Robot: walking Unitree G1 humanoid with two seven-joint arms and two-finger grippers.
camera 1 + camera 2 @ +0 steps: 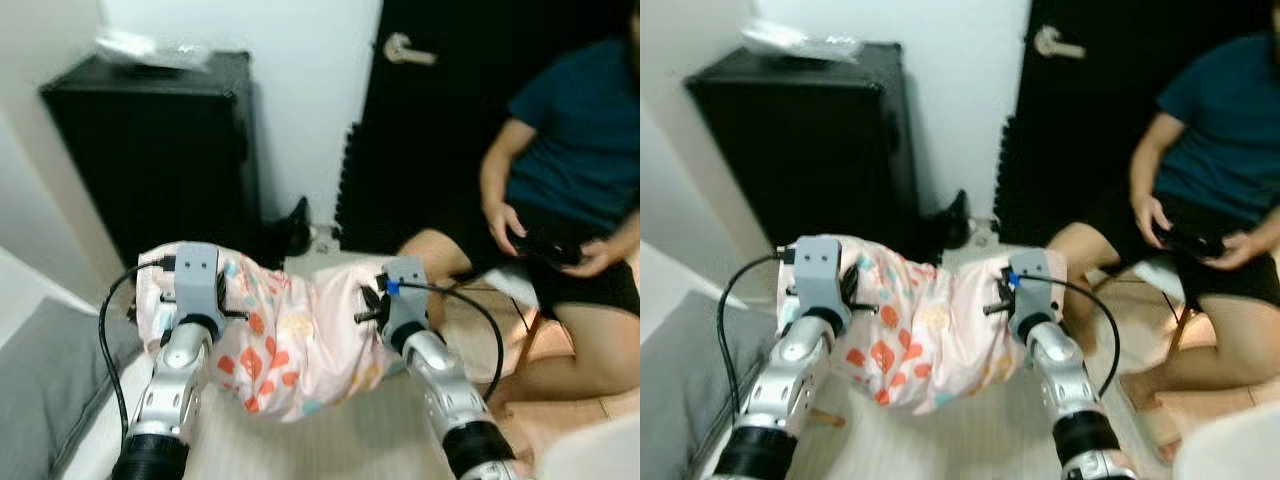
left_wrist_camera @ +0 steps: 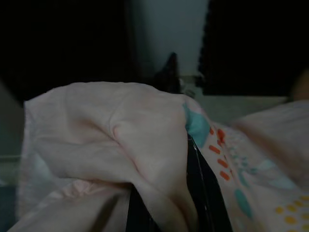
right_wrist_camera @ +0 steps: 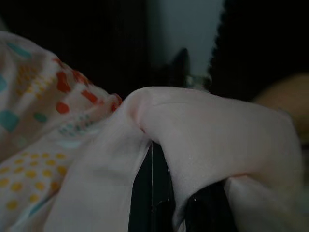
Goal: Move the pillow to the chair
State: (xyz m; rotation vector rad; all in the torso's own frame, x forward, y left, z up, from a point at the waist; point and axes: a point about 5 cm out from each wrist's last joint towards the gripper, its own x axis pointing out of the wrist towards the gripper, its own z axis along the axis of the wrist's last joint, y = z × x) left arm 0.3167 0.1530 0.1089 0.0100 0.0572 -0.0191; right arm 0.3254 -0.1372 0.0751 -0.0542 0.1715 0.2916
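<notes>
hanging between the two silver arms, the pillow [image 1: 290, 340] is held up in the air in front of the robot, a pale pink one printed with orange, teal and yellow shapes, sagging in the middle. the left gripper [image 2: 166, 212] has its black fingers [image 2: 205, 193] clenched on a fold of the pillow's left end, the cloth bunched over and between them. the right gripper [image 3: 176, 203] does the same at the right end, its fingers [image 3: 152, 188] pinching a pink fold that drapes over them. a black cable loops from each wrist. low at the left lies a grey cushion [image 1: 50, 390] on a white bed edge. beyond the pillow the floor is pale, and a small dark object [image 1: 297, 225] sits on it by the wall. a black cabinet [image 1: 165, 150] stands against the white wall at the left, with something clear and crinkled [image 1: 150, 48] on its top. a black door [image 1: 440, 110] with a silver handle [image 1: 408, 48] is at the right of the wall. a person [image 1: 575, 170] in a dark teal shirt and black shorts sits at the far right, both hands on a dark controller [image 1: 545, 245].
</notes>
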